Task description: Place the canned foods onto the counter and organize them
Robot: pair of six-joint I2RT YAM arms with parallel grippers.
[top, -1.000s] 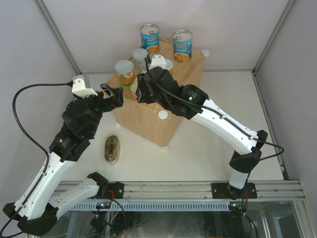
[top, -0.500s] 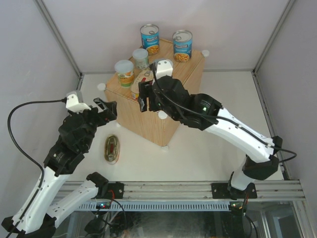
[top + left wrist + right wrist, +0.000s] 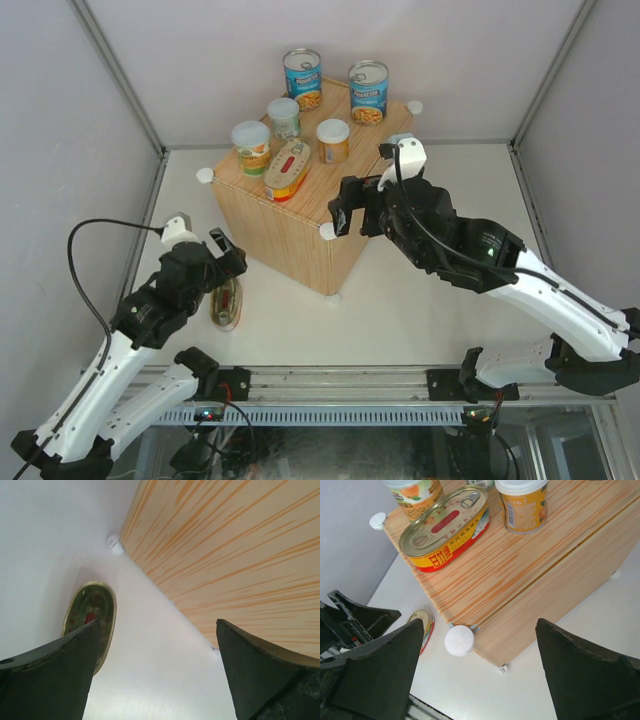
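Wood-grain counter [image 3: 290,238] bears six cans [image 3: 303,78]; seventh oval tin [image 3: 228,304] on table [image 3: 420,300].

Setting: robotics lab test cell, not a home or shop.
Evidence: plain white table [image 3: 420,300] closed in by white panels [image 3: 180,60] on metal corner struts [image 3: 120,75]. A slotted aluminium rail [image 3: 350,380] runs along the near edge, carrying bolted arm mounts [image 3: 462,384]. A black cable [image 3: 75,260] hangs loose. The counter [image 3: 300,235] is a mock-up, a wood-grain box with cans [image 3: 303,78] as props. Under the rail there is possibly electronics, too dim to tell.
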